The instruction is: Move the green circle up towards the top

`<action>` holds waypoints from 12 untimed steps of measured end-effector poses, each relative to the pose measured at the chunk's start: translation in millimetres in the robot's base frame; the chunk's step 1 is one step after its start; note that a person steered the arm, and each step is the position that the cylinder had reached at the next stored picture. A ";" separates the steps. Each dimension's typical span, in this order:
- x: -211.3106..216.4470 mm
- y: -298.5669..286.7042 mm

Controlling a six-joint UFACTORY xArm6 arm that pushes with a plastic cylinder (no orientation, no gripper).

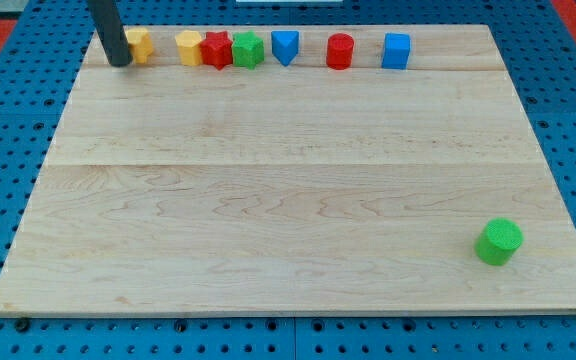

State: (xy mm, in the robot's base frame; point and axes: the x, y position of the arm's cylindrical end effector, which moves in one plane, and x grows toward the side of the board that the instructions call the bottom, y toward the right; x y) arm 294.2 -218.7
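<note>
The green circle (pixel 498 242) is a short green cylinder near the view's bottom right corner of the wooden board (pixel 288 200). My tip (pixel 120 62) is at the view's top left, right beside the left side of a yellow block (pixel 140 44), far from the green circle. The dark rod rises from the tip out of the view's top.
A row of blocks lies along the view's top edge: a second yellow block (pixel 188 46), a red star-like block (pixel 216 49), a green block (pixel 248 49), a blue block (pixel 285 45), a red cylinder (pixel 340 50), a blue cube (pixel 396 50). Blue pegboard surrounds the board.
</note>
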 end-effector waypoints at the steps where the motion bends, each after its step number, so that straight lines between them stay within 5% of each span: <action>1: 72.8 90.4; 2: 125.2 186.8; 4: 138.3 431.2; 5: 212.8 490.4; 6: 273.5 468.9; 7: 273.0 395.3; 9: 181.1 349.3; 11: 247.5 353.6; 12: 209.8 329.0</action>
State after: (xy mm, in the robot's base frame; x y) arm 504.0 110.3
